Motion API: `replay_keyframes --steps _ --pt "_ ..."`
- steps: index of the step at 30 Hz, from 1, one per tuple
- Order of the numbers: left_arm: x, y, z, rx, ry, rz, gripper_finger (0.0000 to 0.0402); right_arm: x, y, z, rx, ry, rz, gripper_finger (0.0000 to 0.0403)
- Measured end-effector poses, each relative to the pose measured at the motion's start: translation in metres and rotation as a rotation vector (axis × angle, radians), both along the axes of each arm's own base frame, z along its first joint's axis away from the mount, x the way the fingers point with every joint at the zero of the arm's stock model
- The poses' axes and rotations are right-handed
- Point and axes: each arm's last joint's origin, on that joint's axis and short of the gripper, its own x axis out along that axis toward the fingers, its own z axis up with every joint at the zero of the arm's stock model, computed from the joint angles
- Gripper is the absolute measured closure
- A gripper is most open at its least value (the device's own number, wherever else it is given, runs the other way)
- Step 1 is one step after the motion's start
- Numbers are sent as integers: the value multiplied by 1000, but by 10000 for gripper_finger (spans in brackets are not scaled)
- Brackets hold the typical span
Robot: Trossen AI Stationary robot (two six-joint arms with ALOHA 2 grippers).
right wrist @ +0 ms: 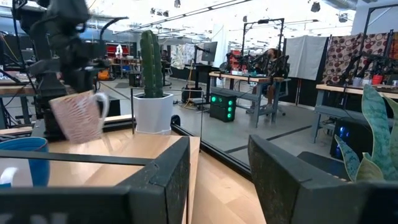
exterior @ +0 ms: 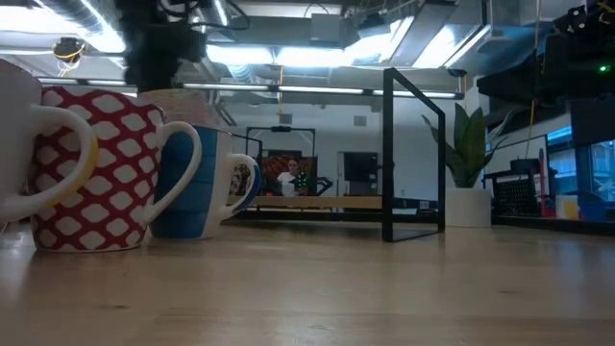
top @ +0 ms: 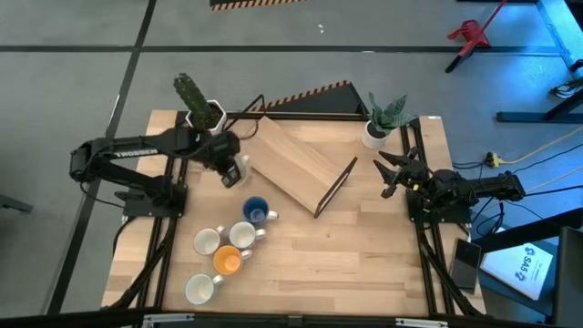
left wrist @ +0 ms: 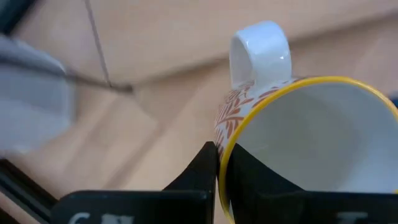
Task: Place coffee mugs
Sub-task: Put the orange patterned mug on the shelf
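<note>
Left gripper [top: 231, 173] pinches the rim of a patterned mug [left wrist: 292, 130], held tilted above the table beside the wooden rack [top: 296, 164]. Right gripper [top: 393, 173] waits spread near the table's right edge. Level the mug before lowering; keep clear of the blue mug [top: 256, 210].

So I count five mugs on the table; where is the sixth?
The sixth mug is held off the table in the left gripper, left of the wooden rack and above the blue mug.
</note>
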Motion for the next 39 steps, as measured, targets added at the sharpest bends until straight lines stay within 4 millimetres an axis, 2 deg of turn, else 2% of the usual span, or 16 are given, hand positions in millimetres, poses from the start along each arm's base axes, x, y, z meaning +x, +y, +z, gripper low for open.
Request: replay_keyframes --steps 7,15,19,24,29,34,39 --pt "31 50 23 50 -16 -53 388 0 0 -1 -1 10 -1 253" --pt "71 115 27 84 34 -189 388 0 0 -2 -3 20 -1 253" --pt "83 150 27 101 38 -237 388 0 0 -2 -3 20 -1 253" --pt "81 184 16 96 84 -293 388 0 0 -2 -3 20 -1 253" --pt "74 206 -1 85 135 -367 388 0 0 -2 -3 20 -2 253" --pt "71 220 -14 49 95 -404 388 0 0 -2 -2 18 -2 253" --pt "72 224 -17 76 131 -413 388 0 0 -2 3 15 -1 253"
